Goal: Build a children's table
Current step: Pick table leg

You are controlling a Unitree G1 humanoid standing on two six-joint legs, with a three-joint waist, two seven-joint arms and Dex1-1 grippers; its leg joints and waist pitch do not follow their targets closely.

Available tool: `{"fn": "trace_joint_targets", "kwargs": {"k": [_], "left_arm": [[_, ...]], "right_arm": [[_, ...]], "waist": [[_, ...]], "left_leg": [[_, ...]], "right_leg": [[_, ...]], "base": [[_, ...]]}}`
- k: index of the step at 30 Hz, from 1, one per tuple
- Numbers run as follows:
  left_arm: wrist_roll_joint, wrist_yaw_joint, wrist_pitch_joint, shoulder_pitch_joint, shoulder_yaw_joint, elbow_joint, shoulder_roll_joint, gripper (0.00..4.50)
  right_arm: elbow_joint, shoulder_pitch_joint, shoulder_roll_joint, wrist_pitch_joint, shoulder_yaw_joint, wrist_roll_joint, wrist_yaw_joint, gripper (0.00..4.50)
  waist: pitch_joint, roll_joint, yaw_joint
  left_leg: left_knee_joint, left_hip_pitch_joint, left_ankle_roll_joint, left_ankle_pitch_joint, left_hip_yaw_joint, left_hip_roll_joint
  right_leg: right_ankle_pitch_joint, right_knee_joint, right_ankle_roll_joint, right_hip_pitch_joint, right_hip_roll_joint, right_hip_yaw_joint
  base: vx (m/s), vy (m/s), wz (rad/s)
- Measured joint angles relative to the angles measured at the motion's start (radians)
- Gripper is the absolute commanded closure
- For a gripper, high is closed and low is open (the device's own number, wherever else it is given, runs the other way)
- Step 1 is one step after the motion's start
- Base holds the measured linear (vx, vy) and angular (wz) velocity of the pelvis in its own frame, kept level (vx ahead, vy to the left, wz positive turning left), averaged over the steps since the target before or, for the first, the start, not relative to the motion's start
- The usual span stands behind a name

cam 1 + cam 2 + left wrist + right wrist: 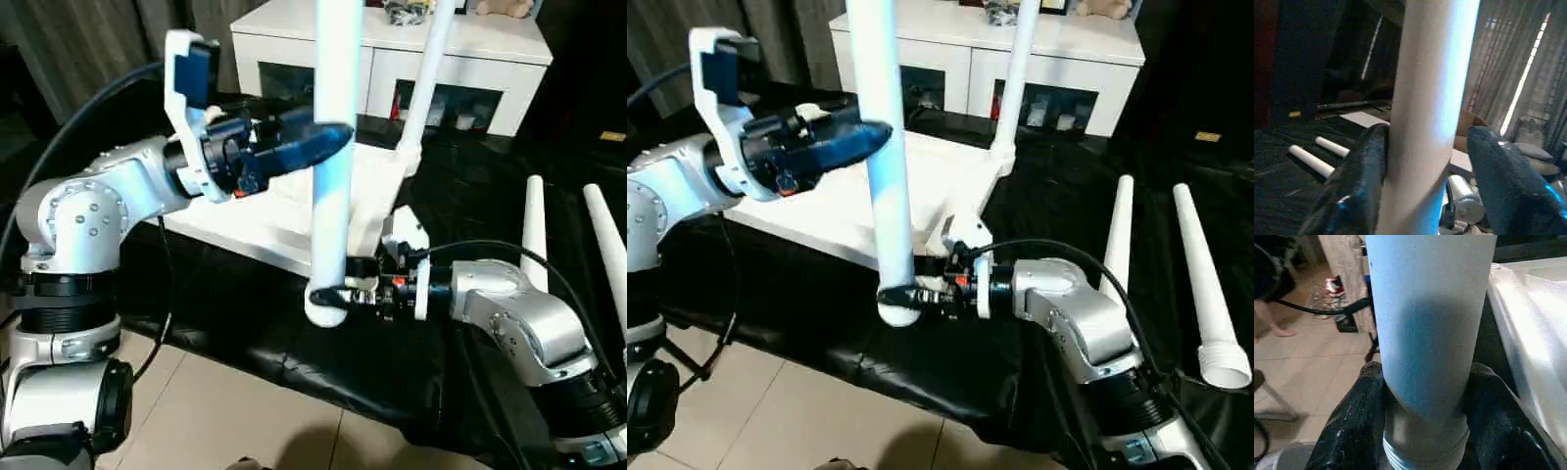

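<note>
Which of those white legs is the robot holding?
The upright leg at the tabletop's near edge, between both tools; one stands mounted behind, two lie on the black cloth.

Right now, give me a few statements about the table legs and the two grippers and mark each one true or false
1. The right gripper grips the upright leg near its lower end. True.
2. The left gripper is at the same leg, higher up. True.
3. Two loose legs lie on the white tabletop. False: they lie on the black cover, on the robot's right.
4. No leg is fitted to the tabletop. False: another leg stands in a far corner.
</note>
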Motion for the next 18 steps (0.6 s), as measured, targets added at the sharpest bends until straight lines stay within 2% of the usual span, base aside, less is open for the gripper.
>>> {"fn": "trace_joint_targets", "kwargs": {"k": [9, 12, 14, 16, 18], "left_arm": [[-0.004, -0.011, 0.011, 0.032, -0.041, -0.004, -0.01, 2.59], [0.019, -0.024, -0.009, 0.036, -0.06, -0.024, -0.002, 2.7], [0.03, -0.027, -0.019, 0.038, -0.072, -0.035, 0.003, 2.71], [0.038, -0.023, -0.02, 0.038, -0.082, -0.033, 0.003, 2.18], [0.057, -0.015, -0.015, 0.036, -0.096, -0.031, 0.005, 2.05]], "right_arm": [[-0.006, 0.002, -0.008, 0.01, 0.023, 0.002, 0.032, 2.6], [-0.007, 0.002, -0.01, 0.012, 0.029, 0.002, 0.036, 2.6], [-0.007, 0.002, -0.011, 0.016, 0.033, 0.001, 0.037, 2.6], [-0.007, 0.002, -0.012, 0.023, 0.036, -0.001, 0.038, 2.6], [-0.006, 0.002, -0.016, 0.025, 0.036, -0.004, 0.036, 2.6]], "waist": [[0.0, 0.0, 0.0], [0.0, 0.0, 0.0], [0.0, 0.0, 0.0], [0.0, 0.0, 0.0], [0.0, 0.001, 0.001]], "left_leg": [[0.0, 0.0, 0.0, 0.0, 0.0, 0.0], [0.0, 0.0, 0.0, 0.0, 0.0, 0.0], [0.0, 0.0, 0.0, 0.0, 0.0, 0.0], [0.0, 0.0, 0.0, 0.0, 0.0, 0.0], [0.0, 0.0, 0.0, 0.0, 0.0, 0.0]], "right_leg": [[0.0, 0.0, 0.0, 0.0, 0.0, 0.0], [0.0, 0.0, 0.0, 0.0, 0.0, 0.0], [0.0, 0.0, 0.0, 0.0, 0.0, 0.0], [0.0, 0.0, 0.0, 0.0, 0.0, 0.0], [0.0, 0.0, 0.0, 0.0, 0.0, 0.0]], "base": [[0.0, 0.0, 0.0], [0.0, 0.0, 0.0], [0.0, 0.0, 0.0], [0.0, 0.0, 0.0], [0.0, 0.0, 0.0]]}}
